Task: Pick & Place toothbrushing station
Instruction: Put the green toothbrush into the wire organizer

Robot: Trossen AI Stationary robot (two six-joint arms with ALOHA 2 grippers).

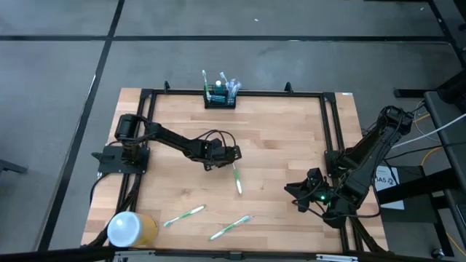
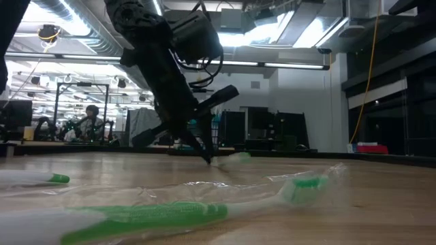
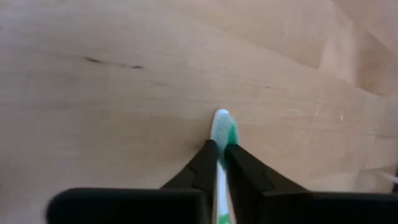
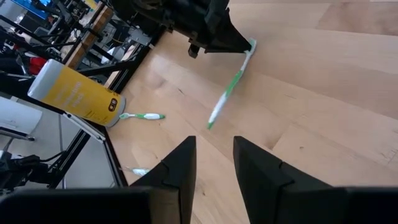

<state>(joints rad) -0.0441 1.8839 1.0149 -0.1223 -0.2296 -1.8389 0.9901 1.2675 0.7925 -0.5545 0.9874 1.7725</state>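
Toothbrush (image 1: 237,180) pinched at one end by left gripper (image 1: 232,161), mid-table. Left wrist view shows both dark fingers (image 3: 208,158) clenched on the green-and-white brush (image 3: 222,127), its tip poking out just past them. The low view shows the gripper (image 2: 206,155) angled steeply down with its tips at the wood, so the brush looks to be still on or barely off the surface (cannot tell which). Gripping near the end probably leaves the rest of the brush free to drop into a slot later.

Toothbrushing station (image 1: 219,99) sits at the far edge of the table, centre, well apart from the gripper; it already holds a few upright items, so this brush is likely next to go in.

Two more brushes lie loose near the front edge: one (image 1: 183,215) left of centre, another (image 1: 230,228) just beside it to the right. White-and-yellow cylinder (image 1: 131,229) lies at the front left corner, not involved.

Right gripper (image 1: 300,193) waits at the right side, fingers (image 4: 177,163) spread apart and holding nothing, out of the left arm's path.
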